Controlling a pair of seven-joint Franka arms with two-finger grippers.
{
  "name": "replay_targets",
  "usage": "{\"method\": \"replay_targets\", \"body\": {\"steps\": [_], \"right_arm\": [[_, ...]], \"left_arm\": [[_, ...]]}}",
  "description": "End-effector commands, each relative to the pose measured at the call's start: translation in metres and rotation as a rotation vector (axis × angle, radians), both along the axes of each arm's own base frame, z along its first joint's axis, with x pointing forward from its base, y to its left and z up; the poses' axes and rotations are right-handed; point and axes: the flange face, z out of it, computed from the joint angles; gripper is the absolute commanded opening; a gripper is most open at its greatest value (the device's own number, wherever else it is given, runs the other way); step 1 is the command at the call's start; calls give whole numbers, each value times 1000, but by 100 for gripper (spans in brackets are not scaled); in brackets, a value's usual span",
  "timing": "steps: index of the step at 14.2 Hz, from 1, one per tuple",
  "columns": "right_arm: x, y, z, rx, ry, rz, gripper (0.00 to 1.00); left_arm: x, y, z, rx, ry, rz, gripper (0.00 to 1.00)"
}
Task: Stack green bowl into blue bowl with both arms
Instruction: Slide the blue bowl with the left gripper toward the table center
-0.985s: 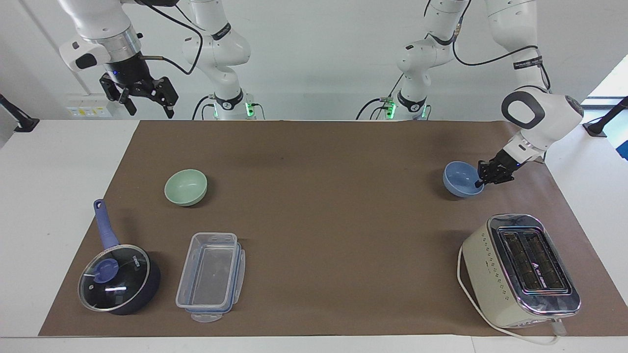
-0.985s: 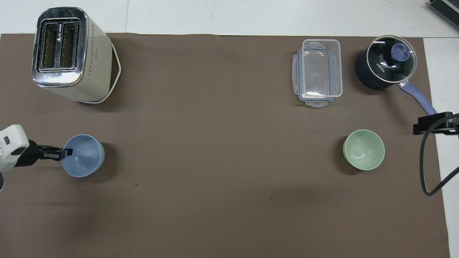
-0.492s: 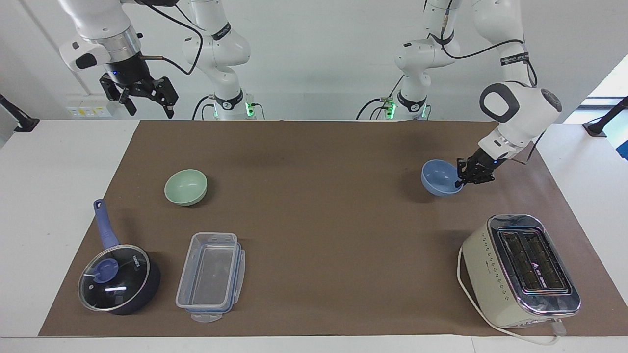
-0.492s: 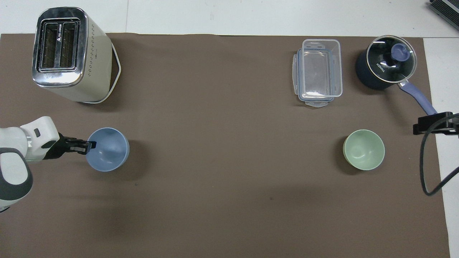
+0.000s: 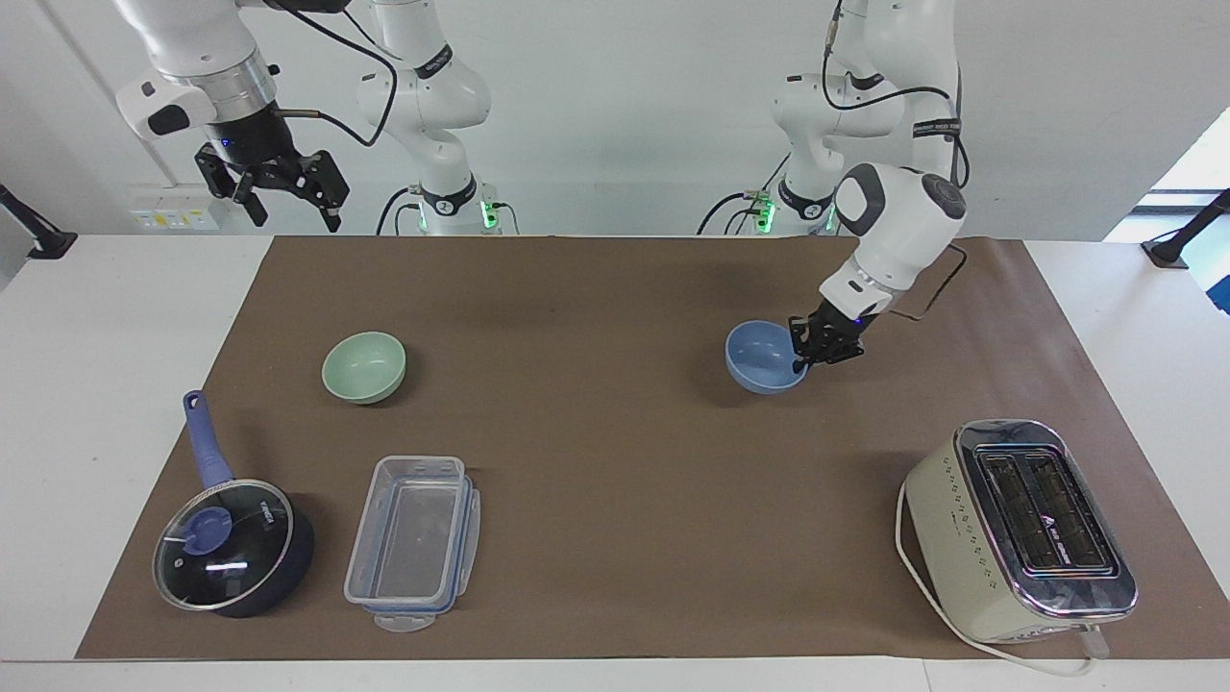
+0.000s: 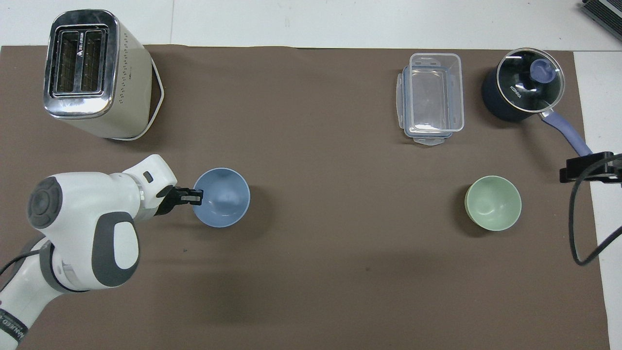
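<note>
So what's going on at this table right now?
The left gripper is shut on the rim of the blue bowl, holding it over the middle of the brown mat. The green bowl sits untouched toward the right arm's end. The right gripper waits, raised, over the mat's side edge by the pan. Nothing is stacked yet.
</note>
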Motion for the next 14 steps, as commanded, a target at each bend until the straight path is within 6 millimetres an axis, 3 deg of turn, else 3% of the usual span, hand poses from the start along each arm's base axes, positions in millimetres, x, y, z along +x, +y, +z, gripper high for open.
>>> {"method": "replay_targets", "body": {"steps": [1,4,7,10,12,14], "right_arm": [[-4,-2,3,3,-3,13,100],[-4,-2,3,3,-4,13,100],[-4,-2,3,3,-3,13,100],[-4,-2,2,3,-2,13,100],[-4,-2,3,3,-4,13,100],[-4,-2,3,3,-4,13,100]], "left_arm": [[-16,-50,-3,-16,-8,53,0],[-31,-111,-8,-26,26,50,0],[-30,-152,-6,16,11,90,0],[-30,-172,1,35,0,122,0],[-39,-187,-15,51,23,103,0],[-41,-189,-19,56,30,100,0]]}}
